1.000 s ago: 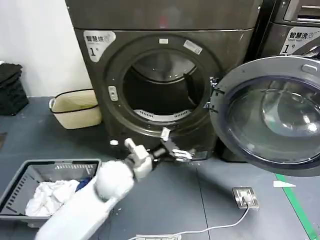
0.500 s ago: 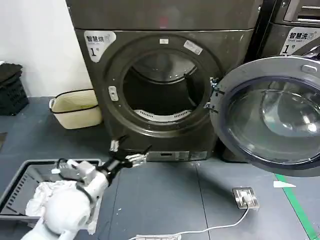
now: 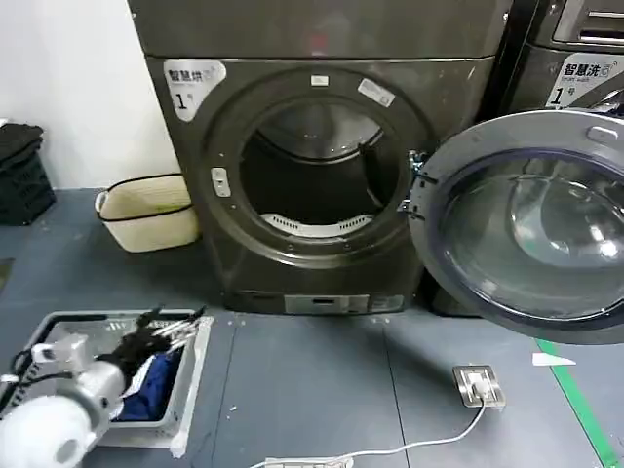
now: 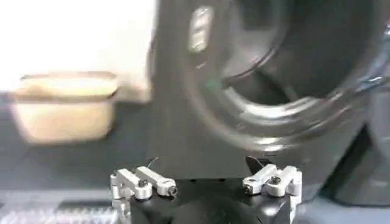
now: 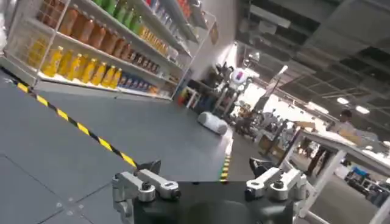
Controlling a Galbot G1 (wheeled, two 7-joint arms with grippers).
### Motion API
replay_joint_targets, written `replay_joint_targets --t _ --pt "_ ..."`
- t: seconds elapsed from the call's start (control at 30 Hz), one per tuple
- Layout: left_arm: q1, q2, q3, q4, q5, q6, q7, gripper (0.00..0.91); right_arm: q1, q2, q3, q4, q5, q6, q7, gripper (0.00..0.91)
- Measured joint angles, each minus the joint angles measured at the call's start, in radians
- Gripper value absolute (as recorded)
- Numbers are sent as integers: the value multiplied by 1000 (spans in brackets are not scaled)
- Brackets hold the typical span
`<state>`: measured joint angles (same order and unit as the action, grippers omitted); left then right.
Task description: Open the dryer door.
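The dark grey dryer (image 3: 195, 146) stands ahead with its round door (image 3: 526, 224) swung wide open to the right, hinged at the drum's right side. The drum opening (image 3: 312, 171) is exposed. My left gripper (image 3: 171, 330) hovers low at the left over a laundry basket, well away from the door, open and holding nothing. In the left wrist view the left gripper (image 4: 207, 179) points at the blurred dryer front (image 4: 286, 67). The right gripper (image 5: 207, 179) is open and empty, facing a room with shelves.
A grey laundry basket (image 3: 200, 375) with blue cloth sits on the floor at the lower left. A cream basket (image 3: 146, 210) stands left of the dryer. A second machine (image 3: 585, 58) is behind the open door. A floor socket with cable (image 3: 478, 383) lies at the right.
My left arm has pulled back from the floor in front of the dryer, down and to the left, ending over the laundry basket. The door stays wide open.
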<state>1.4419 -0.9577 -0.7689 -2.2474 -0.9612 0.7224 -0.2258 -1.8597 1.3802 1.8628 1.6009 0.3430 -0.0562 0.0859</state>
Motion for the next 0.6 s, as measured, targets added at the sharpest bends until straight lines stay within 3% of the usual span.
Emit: replay_joint_targets --t 0.37,0.6 --pt "3 98 -131 14 -468 15 -385 907 14 -8 -24 0 -2 2 -3 907" --pt "-45 227 -116 102 -765 14 -548 907 14 0 -30 2 -1 5 -3 907"
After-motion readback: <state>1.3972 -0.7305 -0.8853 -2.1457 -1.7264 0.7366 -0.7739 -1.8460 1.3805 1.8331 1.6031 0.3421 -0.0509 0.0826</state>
